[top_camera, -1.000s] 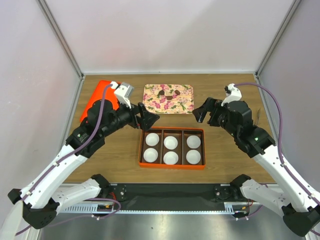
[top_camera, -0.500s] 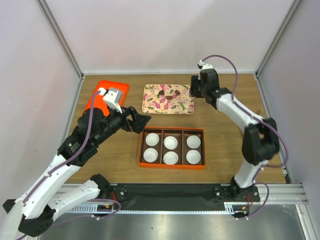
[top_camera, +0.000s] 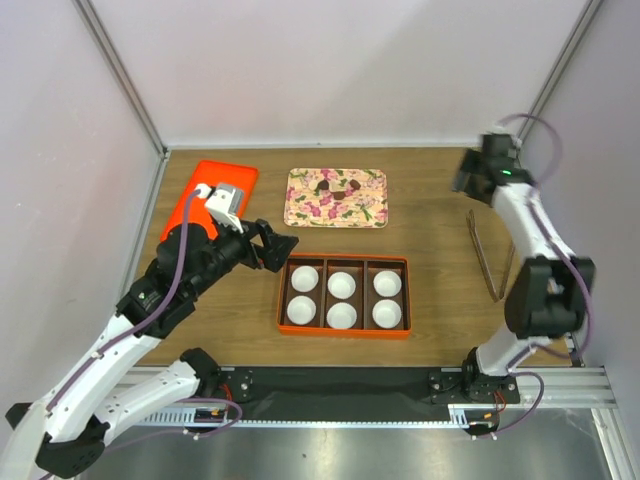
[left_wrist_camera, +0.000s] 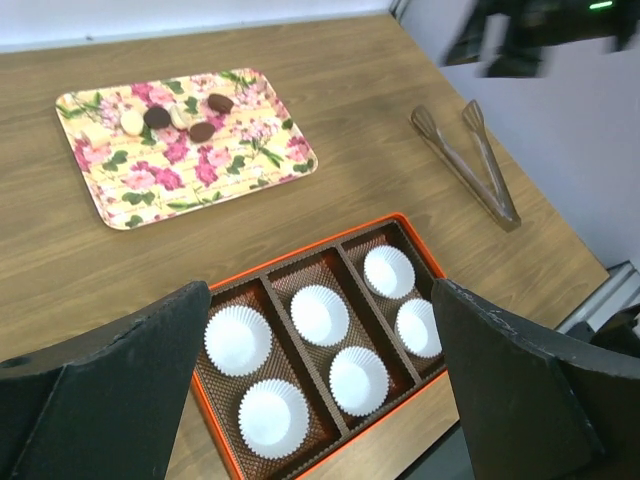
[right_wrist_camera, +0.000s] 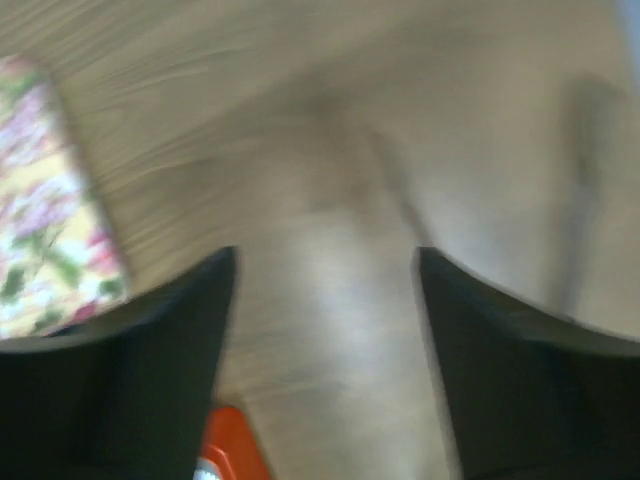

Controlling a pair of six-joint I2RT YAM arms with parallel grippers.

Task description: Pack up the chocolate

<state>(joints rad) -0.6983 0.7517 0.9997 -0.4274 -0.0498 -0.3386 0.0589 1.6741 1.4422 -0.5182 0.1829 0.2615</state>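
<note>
- small dark-brown chocolate lumps (left_wrist_camera: 201, 131) sitting on the floral rectangular tray (top_camera: 360, 205), far middle of the table (top_camera: 440, 230)
- left pincer (left_wrist_camera: 320, 300) gaping wide, empty, just left of the orange box (top_camera: 343, 333)
- right pincer (right_wrist_camera: 325, 260) far right, blurry, jaws apart, nothing held

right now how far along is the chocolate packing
Done: nothing; all six paper cups in the orange box sit empty. In hand: nothing; the left hand hovers open near the box, the right hand is open over the table, where the tongs lie. Left: every chocolate, all on the floral tray.
</note>
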